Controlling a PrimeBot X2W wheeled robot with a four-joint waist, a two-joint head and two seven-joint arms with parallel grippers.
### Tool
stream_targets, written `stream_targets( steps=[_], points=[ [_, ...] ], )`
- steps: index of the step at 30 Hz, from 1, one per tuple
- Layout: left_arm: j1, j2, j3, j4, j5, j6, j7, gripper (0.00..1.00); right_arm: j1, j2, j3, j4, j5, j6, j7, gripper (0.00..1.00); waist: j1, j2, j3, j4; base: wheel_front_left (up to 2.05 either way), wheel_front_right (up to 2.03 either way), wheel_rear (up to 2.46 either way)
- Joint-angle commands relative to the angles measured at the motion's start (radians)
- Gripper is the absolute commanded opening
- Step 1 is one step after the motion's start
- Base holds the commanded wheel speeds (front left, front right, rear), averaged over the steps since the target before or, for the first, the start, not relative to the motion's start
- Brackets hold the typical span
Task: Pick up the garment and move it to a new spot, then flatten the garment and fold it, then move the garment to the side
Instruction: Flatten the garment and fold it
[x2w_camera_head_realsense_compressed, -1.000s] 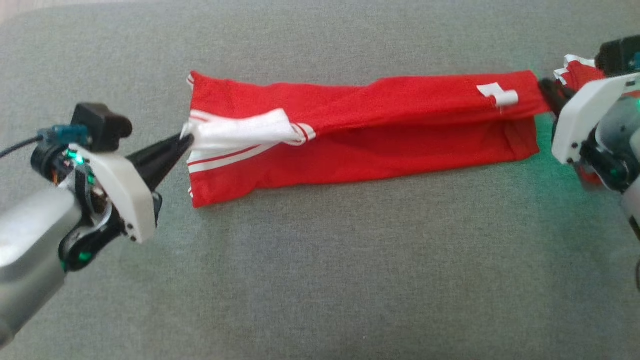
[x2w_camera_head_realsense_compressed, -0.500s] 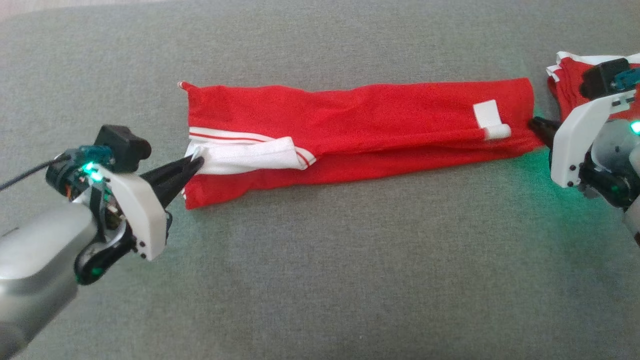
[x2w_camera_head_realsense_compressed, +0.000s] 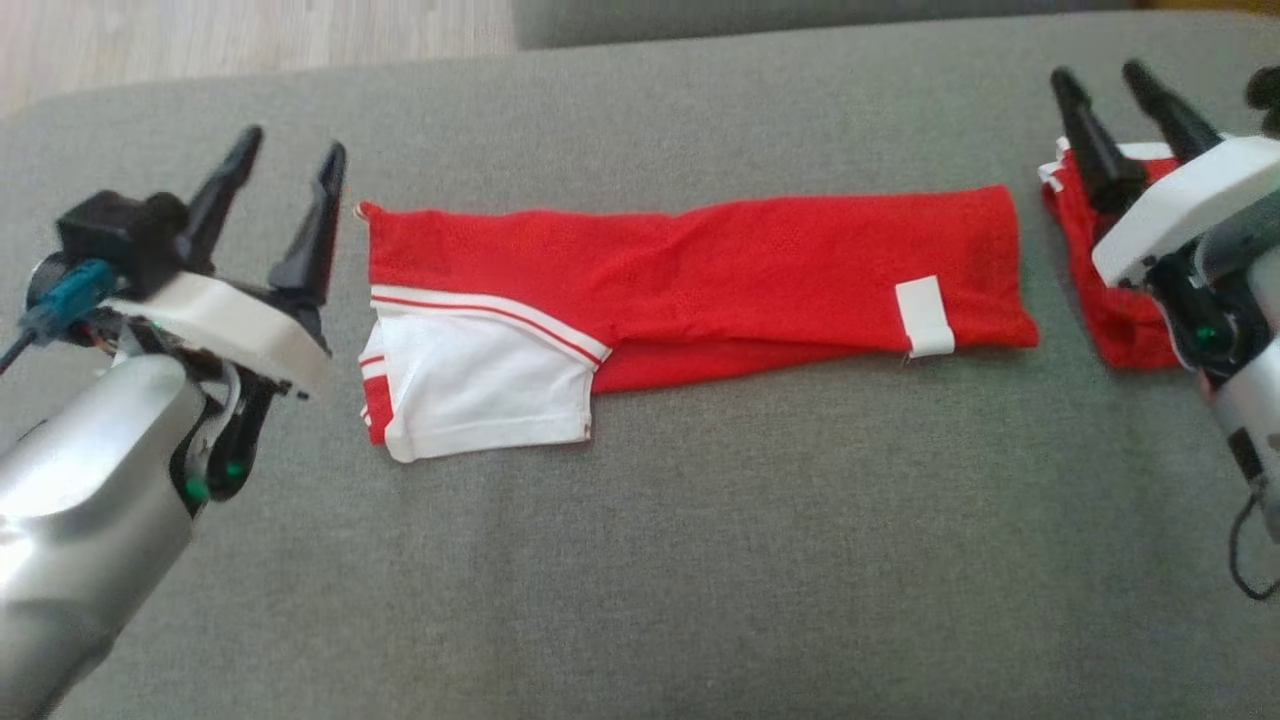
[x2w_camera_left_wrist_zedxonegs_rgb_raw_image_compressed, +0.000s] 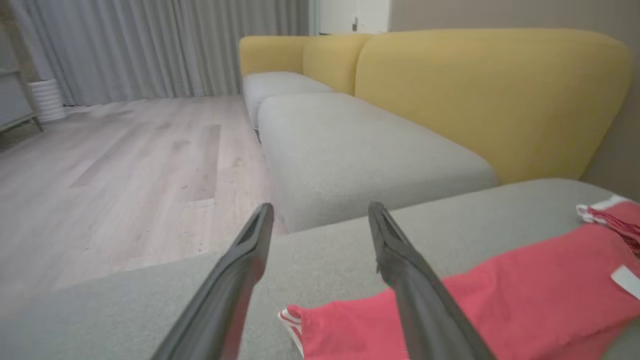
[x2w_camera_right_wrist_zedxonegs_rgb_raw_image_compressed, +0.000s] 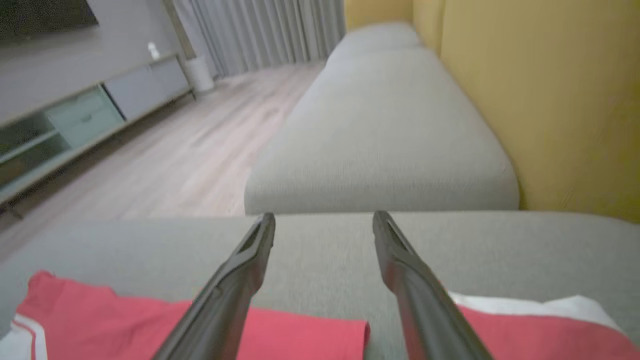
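The garment (x2w_camera_head_realsense_compressed: 720, 270) is red, folded into a long strip across the grey cushion (x2w_camera_head_realsense_compressed: 700, 560), with a white sleeve (x2w_camera_head_realsense_compressed: 480, 380) flat at its left end and a white tag (x2w_camera_head_realsense_compressed: 925, 315) near its right end. My left gripper (x2w_camera_head_realsense_compressed: 294, 143) stands open just left of the garment's left edge, holding nothing. In the left wrist view the left gripper (x2w_camera_left_wrist_zedxonegs_rgb_raw_image_compressed: 321, 207) hangs above the cushion with the garment (x2w_camera_left_wrist_zedxonegs_rgb_raw_image_compressed: 525, 280) at lower right. My right gripper (x2w_camera_head_realsense_compressed: 1097, 72) is open beyond the right end. In the right wrist view the right gripper (x2w_camera_right_wrist_zedxonegs_rgb_raw_image_compressed: 324, 216) is empty, the garment (x2w_camera_right_wrist_zedxonegs_rgb_raw_image_compressed: 125, 315) at lower left.
A second red and white cloth (x2w_camera_head_realsense_compressed: 1120, 320) lies folded under my right arm. A gap separates this cushion from another grey cushion (x2w_camera_left_wrist_zedxonegs_rgb_raw_image_compressed: 360, 155) with a yellow backrest (x2w_camera_left_wrist_zedxonegs_rgb_raw_image_compressed: 490, 95). Wooden floor (x2w_camera_left_wrist_zedxonegs_rgb_raw_image_compressed: 125, 165) lies beyond the far left edge, with a low cabinet (x2w_camera_right_wrist_zedxonegs_rgb_raw_image_compressed: 75, 120) across the room.
Both grippers have opened, let go of the garment's ends and drawn back. The white sleeve now lies spread flat. The head camera has shifted.
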Motion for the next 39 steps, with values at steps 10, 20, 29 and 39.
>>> stream_targets(
  steps=[10, 20, 29, 39],
  points=[
    [0.262, -0.090, 0.479, -0.216, 0.221, 0.114, -0.017, 1.00, 0.109, 0.151, -0.195, -0.020, -0.209, -0.001, -0.250, 1.00, 0.0000, -0.0001, -0.095, -0.011, 0.00, 0.00, 0.00],
    [0.562, -0.271, 0.632, -0.204, 0.434, 0.083, -0.017, 1.00, 0.384, 0.375, -0.424, -0.108, -0.462, -0.001, -0.262, 1.00, 0.0000, -0.0001, -0.135, 0.002, 0.00, 0.00, 0.00],
    [0.609, -0.364, 0.742, -0.178, 0.551, 0.009, -0.017, 1.00, 0.473, 0.428, -0.490, -0.206, -0.561, -0.001, -0.232, 1.00, 0.0000, -0.0001, -0.117, 0.011, 0.00, 0.00, 0.00],
    [0.546, -0.405, 0.766, -0.134, 0.608, -0.065, -0.017, 1.00, 0.386, 0.433, -0.647, -0.166, -0.674, -0.001, -0.099, 1.00, 0.0000, -0.0001, -0.025, 0.035, 0.00, 0.00, 0.00]
  ],
)
